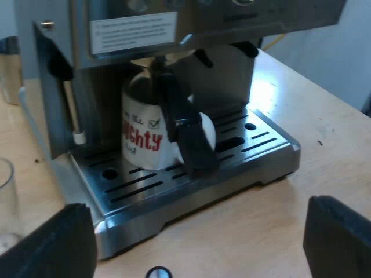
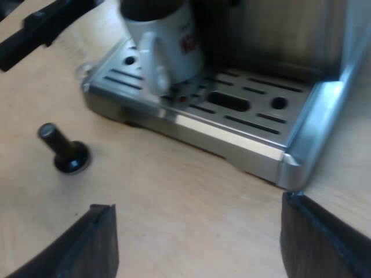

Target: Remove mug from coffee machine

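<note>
Locate mug (image 1: 142, 133) upright on drip tray (image 1: 261, 145) under espresso machine (image 1: 133, 29), ear (image 2: 152, 66) near 4 o'clock taking machine back as 12. Start with left end effector (image 1: 200, 231) and right end effector (image 2: 197, 223) both spread wide, empty, short of mug. Approach from 6 o'clock, dodge dark handle (image 1: 188, 139) crossing mug front, pinch, lift slightly, withdraw level.

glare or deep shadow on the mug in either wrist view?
Left wrist view: mug sits in the espresso machine's shade, red print visible; bright glare on the table beside the drip tray. Right wrist view: mug evenly lit, no glare on it; drip tray's front rim shines.
</note>
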Action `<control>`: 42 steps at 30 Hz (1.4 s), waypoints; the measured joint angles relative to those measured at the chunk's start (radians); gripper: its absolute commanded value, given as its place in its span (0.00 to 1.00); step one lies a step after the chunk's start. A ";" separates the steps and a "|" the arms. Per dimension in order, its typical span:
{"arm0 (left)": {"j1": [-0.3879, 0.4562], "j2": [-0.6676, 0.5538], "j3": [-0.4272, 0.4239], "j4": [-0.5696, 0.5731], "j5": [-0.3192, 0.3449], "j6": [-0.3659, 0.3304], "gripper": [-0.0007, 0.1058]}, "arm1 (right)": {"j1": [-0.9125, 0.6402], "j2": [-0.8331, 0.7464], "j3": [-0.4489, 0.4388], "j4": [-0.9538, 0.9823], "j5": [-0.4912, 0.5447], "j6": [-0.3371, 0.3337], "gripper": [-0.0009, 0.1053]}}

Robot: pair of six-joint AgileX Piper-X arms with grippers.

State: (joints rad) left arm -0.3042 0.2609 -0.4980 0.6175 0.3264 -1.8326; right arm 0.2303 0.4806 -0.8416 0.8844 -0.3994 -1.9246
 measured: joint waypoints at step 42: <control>-0.034 0.089 0.000 -0.043 0.000 0.003 0.75 | 0.331 0.484 0.000 -0.212 0.136 0.040 0.59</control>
State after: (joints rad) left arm -0.3380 0.3495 -0.4980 0.5742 0.3264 -1.8298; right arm 0.5616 0.9646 -0.8416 0.6725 -0.2637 -1.8847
